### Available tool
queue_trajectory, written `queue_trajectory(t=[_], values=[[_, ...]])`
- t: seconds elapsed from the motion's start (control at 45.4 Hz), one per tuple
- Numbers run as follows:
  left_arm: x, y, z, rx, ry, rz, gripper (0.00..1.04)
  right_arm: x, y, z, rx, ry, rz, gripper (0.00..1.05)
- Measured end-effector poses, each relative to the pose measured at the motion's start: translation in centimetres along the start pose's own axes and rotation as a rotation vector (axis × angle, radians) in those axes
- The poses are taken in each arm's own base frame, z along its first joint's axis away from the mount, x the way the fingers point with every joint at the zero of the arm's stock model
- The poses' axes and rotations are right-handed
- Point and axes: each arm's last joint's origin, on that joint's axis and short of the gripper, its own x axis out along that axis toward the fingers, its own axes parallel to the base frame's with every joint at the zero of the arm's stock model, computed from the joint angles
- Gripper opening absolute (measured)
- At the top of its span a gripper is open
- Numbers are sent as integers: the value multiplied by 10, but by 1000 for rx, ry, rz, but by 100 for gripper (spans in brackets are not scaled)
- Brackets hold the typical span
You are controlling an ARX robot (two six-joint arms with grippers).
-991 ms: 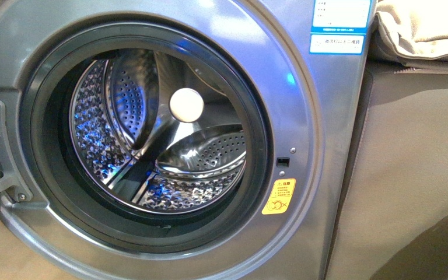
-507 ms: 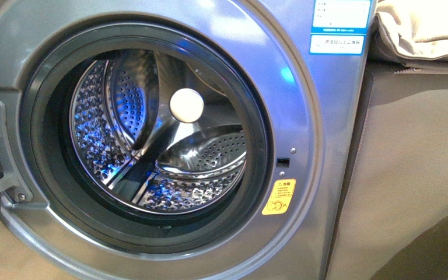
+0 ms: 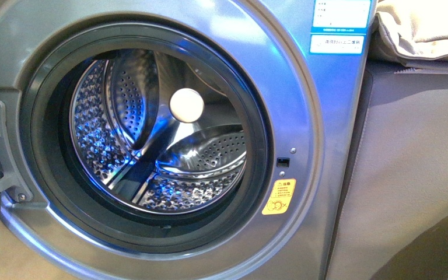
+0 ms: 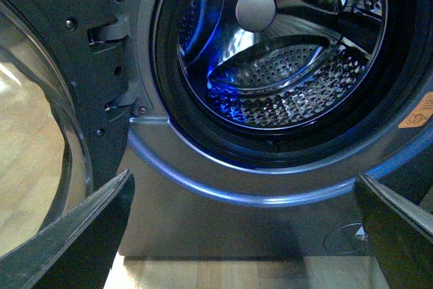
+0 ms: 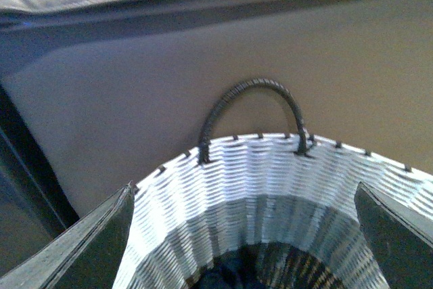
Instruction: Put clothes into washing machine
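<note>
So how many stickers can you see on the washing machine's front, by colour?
Yellow warning sticker: 1
Blue-and-white labels: 2
Total: 3 on the washing machine, in the front view

washing machine: top, left side and base cropped in front view. Blue-white labels at its upper right corner are cut at the top, print too small to read. Same for the yellow sticker on its front. White woven basket right of the machine: blurred, bottom cropped. Dark patch inside, fabric or shadow, can't tell.
</note>
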Motion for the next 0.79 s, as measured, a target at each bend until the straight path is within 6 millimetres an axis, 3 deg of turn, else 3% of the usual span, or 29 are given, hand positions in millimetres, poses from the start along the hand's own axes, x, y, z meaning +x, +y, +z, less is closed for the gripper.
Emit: queue_trajectory(t=[0.132,0.485,0.793], values=[[0,0,0,0,0,0,98,14,-17,-16,75,89,-38,97],[0,0,0,0,0,0,98,55,-61,-105,217,377,-197,97],[0,0,0,0,0,0,98,82,-68,-186,224,554,-251,97]])
